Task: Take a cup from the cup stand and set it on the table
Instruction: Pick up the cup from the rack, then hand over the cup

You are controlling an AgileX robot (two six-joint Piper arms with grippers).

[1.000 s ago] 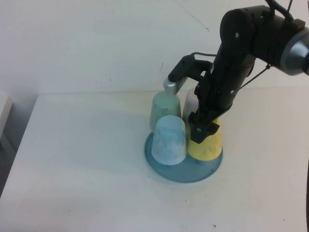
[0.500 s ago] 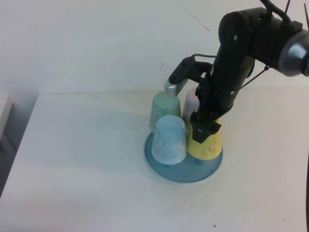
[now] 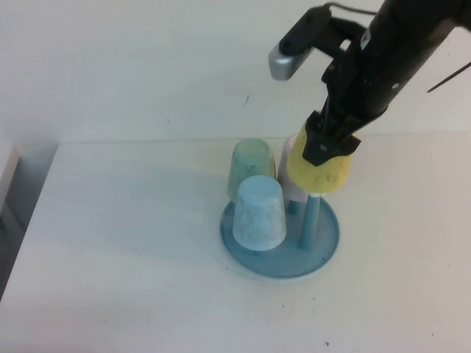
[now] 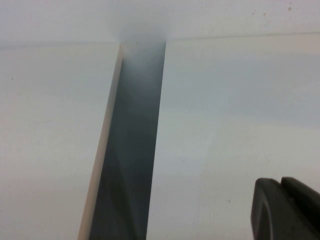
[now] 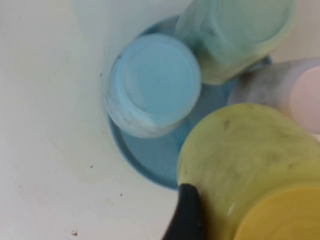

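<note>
Right gripper [image 3: 329,145] clenched on the cup [image 3: 321,170], holding it up (upside down) above a bare peg [image 3: 310,219] of the cup stand [image 3: 324,248], right of frame centre. Left gripper [image 4: 287,210] sits over the table [image 3: 132,250], shut and empty.

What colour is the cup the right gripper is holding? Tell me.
Pale yellow, faintly mottled: the cup in the right gripper, above the cup stand. Clearest in the high view.

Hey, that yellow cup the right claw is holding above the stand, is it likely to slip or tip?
The right claw, over the cup stand, pinches the yellow cup on tapered walls, so it may slip. It looks light. Left claw is parked aside.
</note>
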